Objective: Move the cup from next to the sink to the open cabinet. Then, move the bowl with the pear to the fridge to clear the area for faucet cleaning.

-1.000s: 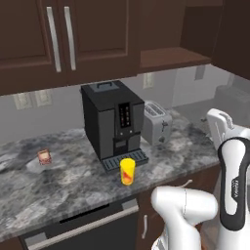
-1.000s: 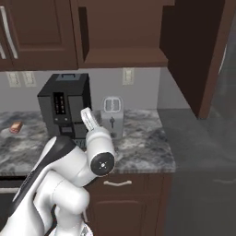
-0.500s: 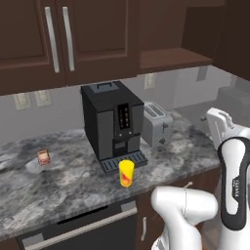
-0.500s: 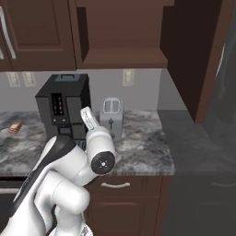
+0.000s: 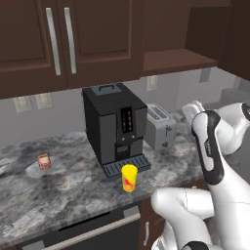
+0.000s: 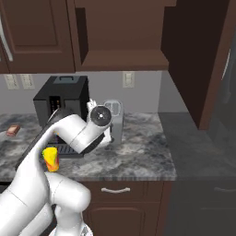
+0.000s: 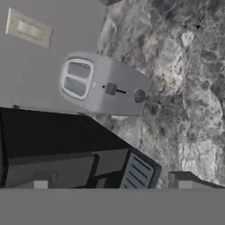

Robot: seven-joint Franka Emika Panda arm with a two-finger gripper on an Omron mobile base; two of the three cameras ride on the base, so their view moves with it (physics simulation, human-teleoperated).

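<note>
The first step is in hand: fetching the cup [image 5: 129, 177] for the open cabinet [image 5: 178, 59]. The cup stands upright on the counter [image 5: 68, 188], just in front of the coffee machine [image 5: 114, 129]. The jaws are spread wide and empty, up near the toaster [image 7: 105, 88], well right of the cup. Next, they must swing left, descend and straddle it.

Coffee machine [image 5: 116, 128] and toaster [image 5: 160, 126] block the back of the counter [image 5: 58, 188]. Cup [image 5: 129, 177] stands just before the machine's tray, open counter on either side. Open cabinet [image 6: 122, 59] shelf bare.
</note>
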